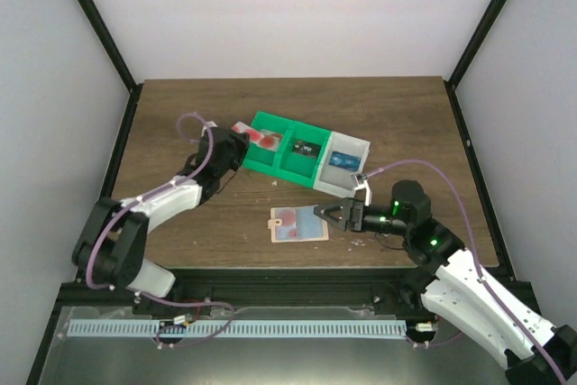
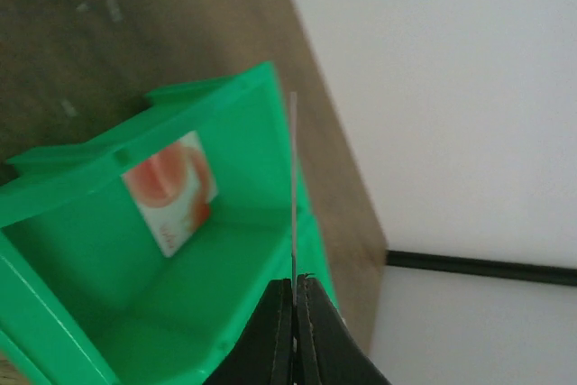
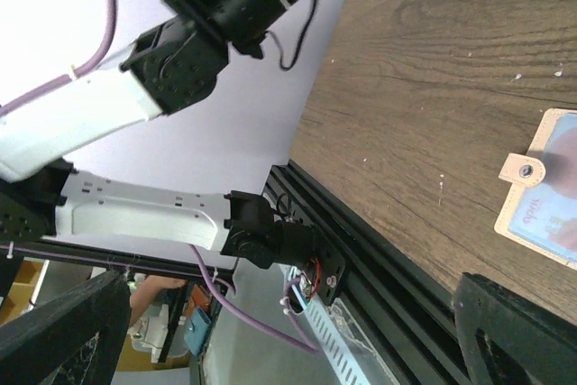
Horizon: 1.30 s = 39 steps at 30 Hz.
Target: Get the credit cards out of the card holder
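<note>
The card holder (image 1: 297, 224) lies open on the table, pale blue inside with a tan edge and a tan tab at its left end. In the right wrist view the card holder (image 3: 548, 188) shows only at the right edge. My right gripper (image 1: 323, 215) (image 3: 288, 286) is raised over the holder's right edge, open wide, with nothing between its fingers. My left gripper (image 1: 240, 143) (image 2: 295, 281) is shut on a thin card (image 2: 293, 187), seen edge-on above the left green bin (image 2: 225, 313). From above that card (image 1: 257, 135) is red and white.
Two joined green bins (image 1: 281, 164) and a white bin (image 1: 359, 145) stand behind the holder. The middle bin holds a dark card (image 1: 308, 149), the white one a blue card (image 1: 343, 161). Another red and white card lies in the left bin.
</note>
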Each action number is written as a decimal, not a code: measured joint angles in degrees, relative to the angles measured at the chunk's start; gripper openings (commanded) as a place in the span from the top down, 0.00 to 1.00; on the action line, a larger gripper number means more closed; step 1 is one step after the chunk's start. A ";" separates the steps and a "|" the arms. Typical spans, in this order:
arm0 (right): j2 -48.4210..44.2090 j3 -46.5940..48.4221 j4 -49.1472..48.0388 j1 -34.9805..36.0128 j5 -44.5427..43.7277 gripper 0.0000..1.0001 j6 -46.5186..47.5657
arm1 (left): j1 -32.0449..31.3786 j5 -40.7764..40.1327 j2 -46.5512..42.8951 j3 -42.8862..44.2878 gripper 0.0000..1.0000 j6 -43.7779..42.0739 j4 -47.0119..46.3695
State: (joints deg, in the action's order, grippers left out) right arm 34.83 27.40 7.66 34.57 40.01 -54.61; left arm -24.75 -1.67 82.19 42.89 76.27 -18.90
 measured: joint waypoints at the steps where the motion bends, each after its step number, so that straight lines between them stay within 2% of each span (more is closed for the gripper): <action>1: -0.04 0.26 0.59 0.00 0.00 0.00 0.42 | -0.39 -0.90 1.77 0.90 1.00 0.68 1.07; 6: 0.59 2.43 4.44 0.00 -0.70 0.00 3.26 | -2.16 -3.54 11.72 8.63 1.00 5.07 6.43; 11: 3.45 6.78 8.63 0.00 -2.58 0.00 6.38 | -4.31 -5.81 15.69 14.08 1.00 8.83 9.27; 15: 5.86 9.90 10.82 0.00 -3.69 0.00 8.39 | -4.81 -6.49 16.61 14.62 1.00 10.12 8.37; 20: 8.61 12.70 11.78 0.00 -4.90 0.00 10.25 | -4.76 -7.98 16.96 11.23 1.00 7.50 0.50; 29: 14.38 14.23 13.03 0.00 -5.16 0.00 11.13 | -4.81 -10.03 17.64 14.25 1.00 9.03 5.40; 39: 14.86 15.10 13.27 0.00 -5.81 0.00 10.86 | -4.92 -9.20 24.24 17.90 1.00 9.35 7.48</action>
State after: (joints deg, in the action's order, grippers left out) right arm 49.69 42.50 20.93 34.57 34.20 -43.75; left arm -29.67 -10.87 106.43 60.80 85.62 -11.42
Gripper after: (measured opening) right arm 0.996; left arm 0.027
